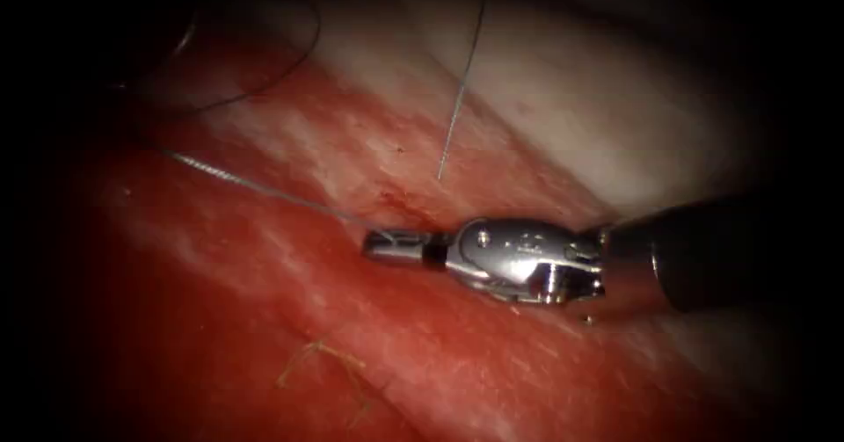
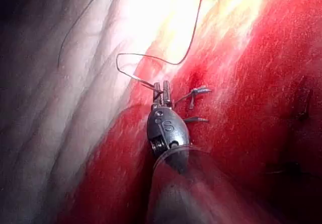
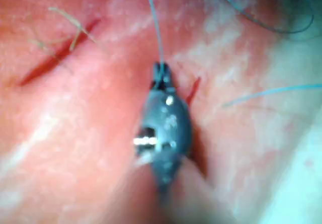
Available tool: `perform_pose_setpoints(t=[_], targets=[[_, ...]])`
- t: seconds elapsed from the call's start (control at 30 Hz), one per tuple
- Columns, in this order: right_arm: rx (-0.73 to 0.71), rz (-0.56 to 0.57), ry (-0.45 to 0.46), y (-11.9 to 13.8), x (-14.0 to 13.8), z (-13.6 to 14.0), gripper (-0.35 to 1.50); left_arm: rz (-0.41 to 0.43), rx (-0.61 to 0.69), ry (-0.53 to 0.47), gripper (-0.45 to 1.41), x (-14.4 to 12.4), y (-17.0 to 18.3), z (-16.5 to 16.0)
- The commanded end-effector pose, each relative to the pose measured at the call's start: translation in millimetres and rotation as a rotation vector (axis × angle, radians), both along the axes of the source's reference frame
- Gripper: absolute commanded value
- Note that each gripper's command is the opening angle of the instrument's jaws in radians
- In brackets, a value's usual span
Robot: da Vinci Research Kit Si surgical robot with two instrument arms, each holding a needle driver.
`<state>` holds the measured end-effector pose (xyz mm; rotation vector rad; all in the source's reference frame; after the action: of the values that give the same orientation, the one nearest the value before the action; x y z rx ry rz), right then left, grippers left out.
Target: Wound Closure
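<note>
My right tool (image 1: 374,245) comes in from the right and lies low over the red tissue (image 1: 527,380), its jaws shut on a pale thread (image 1: 264,192). That thread runs taut from the jaw tips up and to the left. The right wrist view shows the same tool (image 3: 161,70) with the thread (image 3: 155,27) leaving its tip. A second pale thread end (image 1: 457,99) rises from the tissue just above the tool. In the left wrist view my left tool (image 2: 162,87) rests on the tissue, and a dark thread (image 2: 132,75) loops up to its tip.
A dark thread (image 1: 281,73) curves over the pale fat at the upper left. Short stitch ends (image 2: 196,92) stick out of the tissue beside the left tool. Yellowish fibres (image 1: 321,350) lie on the tissue in front. Red fluid wets the surface around the right tool.
</note>
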<state>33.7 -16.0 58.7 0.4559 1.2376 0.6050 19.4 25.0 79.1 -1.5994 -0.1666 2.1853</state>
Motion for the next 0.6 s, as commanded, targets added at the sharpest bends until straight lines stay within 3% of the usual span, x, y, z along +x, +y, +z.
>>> perform_pose_setpoints(t=[0.03,0.3,0.6], targets=[[0.007,-0.007,0.003,-1.0,0.4,-1.2,-0.35,0.001,0.000,-0.003,-0.45,-0.6,-0.1,0.7],[0.012,-0.025,0.033,-3.9,0.7,-8.0,-0.35,0.000,-0.001,-0.007,-0.45,-1.5,-0.2,1.0],[0.013,-0.066,0.046,-7.0,2.5,-13.4,-0.35,0.005,0.000,-0.011,-0.45,-2.3,-0.4,1.0]])
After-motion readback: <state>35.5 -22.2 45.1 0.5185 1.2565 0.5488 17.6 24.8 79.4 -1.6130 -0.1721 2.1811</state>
